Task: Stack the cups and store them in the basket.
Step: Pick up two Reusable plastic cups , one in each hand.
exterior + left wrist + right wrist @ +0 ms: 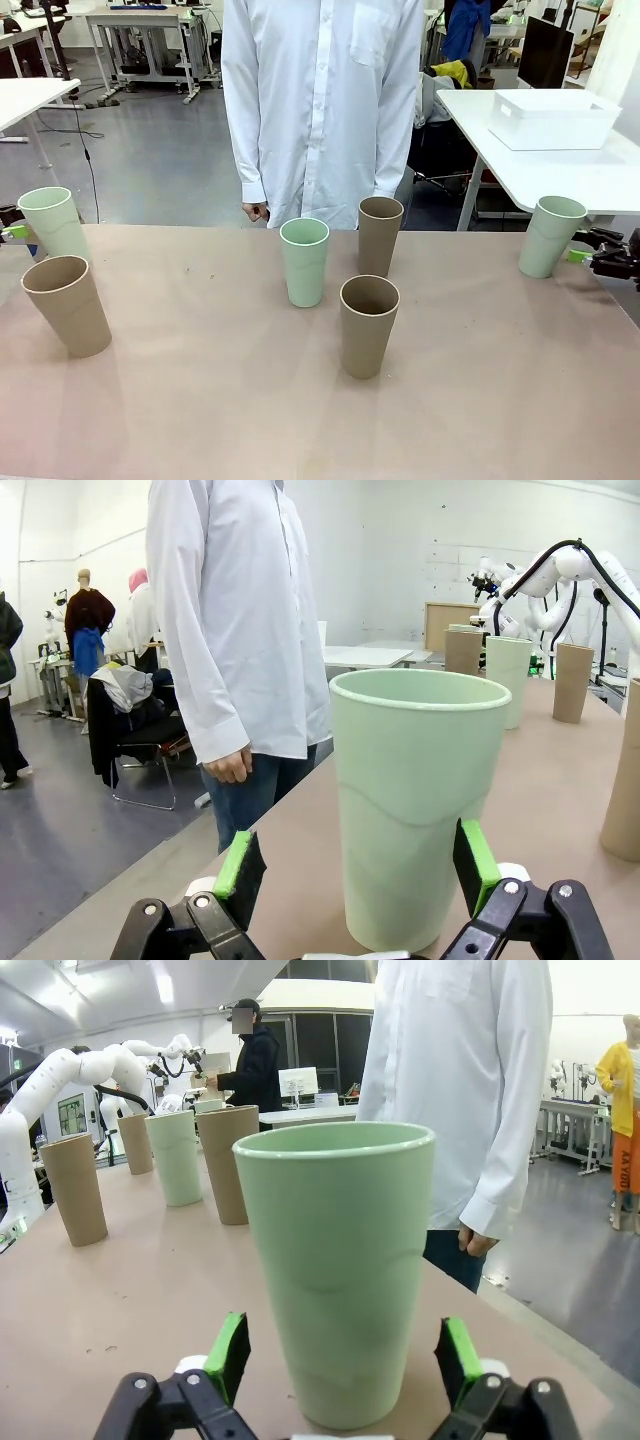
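Note:
Six cups stand on the table. A mint cup (52, 222) is at the far left, with my left gripper (12, 232) beside it at the picture's edge. In the left wrist view this mint cup (420, 790) stands upright between the spread green pads (240, 865) of the left gripper (358, 870), which is open. At the far right, another mint cup (550, 235) stands by my right gripper (580, 256). The right wrist view shows that cup (340, 1260) between the pads (458, 1360) of the open right gripper (343, 1360). The white basket (553, 120) sits on a separate white table at the back right.
A tan cup (68, 303) stands upright at the left. A mint cup (304, 261) and two tan cups (379, 235) (368, 325) cluster mid-table. A person in a white shirt (320, 100) stands at the far edge, hands down.

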Motion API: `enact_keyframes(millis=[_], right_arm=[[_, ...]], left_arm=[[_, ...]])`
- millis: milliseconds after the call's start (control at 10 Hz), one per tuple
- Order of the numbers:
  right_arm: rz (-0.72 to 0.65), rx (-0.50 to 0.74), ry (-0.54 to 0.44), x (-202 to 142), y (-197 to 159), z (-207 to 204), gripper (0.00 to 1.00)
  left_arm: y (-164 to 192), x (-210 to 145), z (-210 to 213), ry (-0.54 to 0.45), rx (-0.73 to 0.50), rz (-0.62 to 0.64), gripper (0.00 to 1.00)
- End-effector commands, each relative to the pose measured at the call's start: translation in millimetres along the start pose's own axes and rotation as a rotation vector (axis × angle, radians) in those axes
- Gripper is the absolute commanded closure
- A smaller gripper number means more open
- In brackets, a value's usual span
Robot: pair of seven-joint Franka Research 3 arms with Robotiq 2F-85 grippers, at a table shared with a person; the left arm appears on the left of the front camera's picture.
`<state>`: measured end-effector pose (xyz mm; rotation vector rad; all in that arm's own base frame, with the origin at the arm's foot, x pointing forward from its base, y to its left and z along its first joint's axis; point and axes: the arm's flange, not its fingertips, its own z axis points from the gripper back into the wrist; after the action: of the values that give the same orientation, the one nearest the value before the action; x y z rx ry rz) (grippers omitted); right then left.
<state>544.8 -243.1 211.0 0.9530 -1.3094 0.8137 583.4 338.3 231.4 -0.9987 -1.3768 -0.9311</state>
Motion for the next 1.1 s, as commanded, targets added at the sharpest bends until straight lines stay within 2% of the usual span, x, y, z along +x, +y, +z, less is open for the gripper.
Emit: enact_keyframes(millis=[0, 700, 1000], right_arm=[[-0.039, 0.031, 0.019, 5.5, -6.1, -0.5, 0.0], [-0.062, 0.052, 0.049, 6.1, -6.6, 0.7, 0.0], [-0.064, 0.048, 0.049, 5.4, -5.5, -0.5, 0.0]], left_arm=[[4.3, 2.8, 0.0, 0.003, -0.023, 0.021, 0.0], [-3.2, -7.0, -9.8, 0.049, -0.137, 0.057, 0.0], [-6.1, -13.1, -22.5, 0.037, -0.096, 0.023, 0.0]])
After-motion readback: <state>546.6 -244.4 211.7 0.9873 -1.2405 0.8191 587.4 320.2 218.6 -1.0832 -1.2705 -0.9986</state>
